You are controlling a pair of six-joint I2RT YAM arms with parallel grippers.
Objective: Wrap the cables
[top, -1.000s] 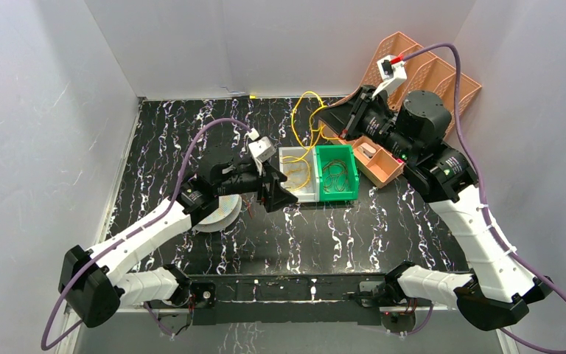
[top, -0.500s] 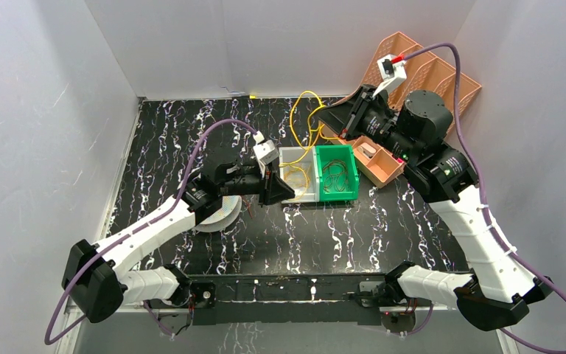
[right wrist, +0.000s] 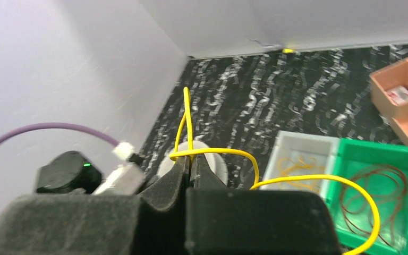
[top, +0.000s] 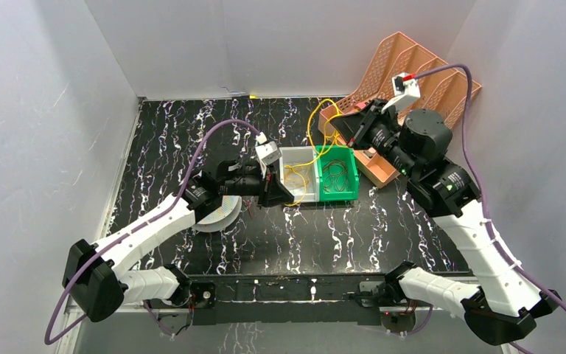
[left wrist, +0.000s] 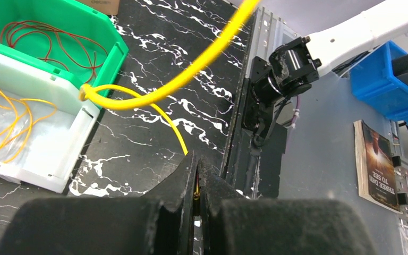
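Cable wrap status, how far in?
Done: one yellow cable raised, draping over the white bin rim. In hand: left gripper and right gripper both shut on it. Left: all the winding; the spool shows no wraps I can make out, and more cables lie in that bin.

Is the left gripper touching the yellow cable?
Touching. In the left wrist view, the left gripper has its fingers shut, and the yellow cable runs down into the seam between their tips, pinched there.

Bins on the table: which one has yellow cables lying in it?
The white bin, immediately left of the green bin. Thin yellow cables lie loose in it, while the green one holds only red wires.
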